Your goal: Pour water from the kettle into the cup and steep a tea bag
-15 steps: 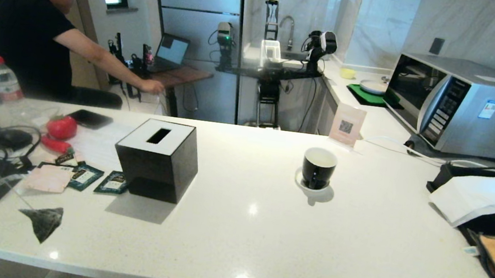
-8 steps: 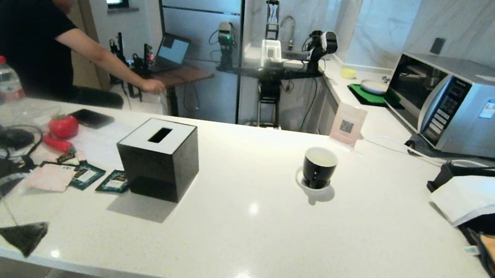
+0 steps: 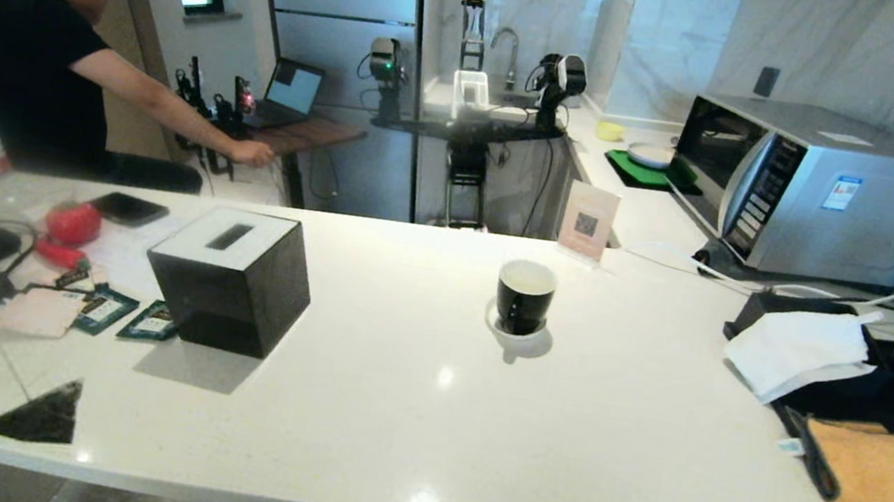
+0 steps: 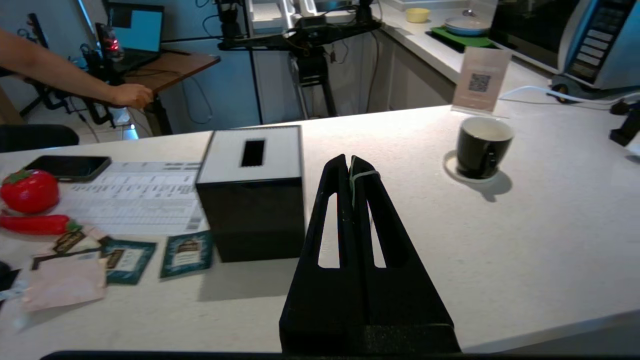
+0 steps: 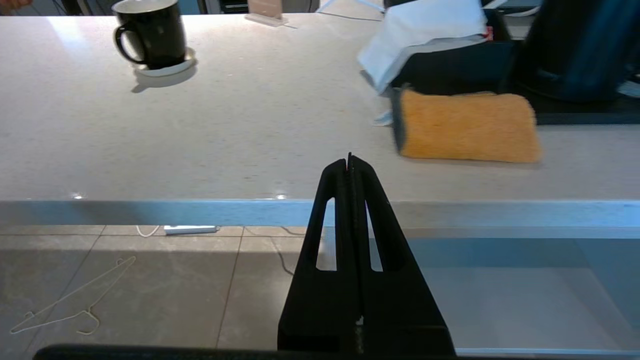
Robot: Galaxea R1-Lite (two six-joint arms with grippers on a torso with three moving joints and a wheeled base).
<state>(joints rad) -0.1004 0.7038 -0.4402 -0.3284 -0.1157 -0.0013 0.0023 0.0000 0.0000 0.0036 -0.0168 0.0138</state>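
Both sets of fingers are pressed fully together w/ only the tea bag's string between the left ones. I see the left gripper (image 4: 350, 161) hanging over the white speckled countertop (image 3: 426, 419), its closed tips pointing between the black cube tissue box (image 4: 251, 192) just off one side and the small glossy black mug w/ white inside (image 4: 483, 146) further off the other side, sitting upright on its round white saucer (image 4: 452, 169). A pale band is wrapped round one left finger near the tip; can't tell what it is.

Right gripper (image 5: 349, 161) sits low, in front of the counter edge, not over the top. From its fingers the tall matte black kettle (image 5: 580, 47) lies ahead and off to the mug-opposite side, past the orange cloth (image 5: 467, 125) and the white tissue (image 5: 425, 30) on a black tray. Mug is ahead on the other side, handle turned toward the left arm's side.

My read: right arm is the nearer one to the kettle, so it takes the pour; left already holds the tea bag by its string. Tea bag on a string hangs at the front left, apart from the flat dark green sachets (image 4: 187, 252) beside the tissue box. Person (image 3: 27, 54) in black shirt works behind the counter.
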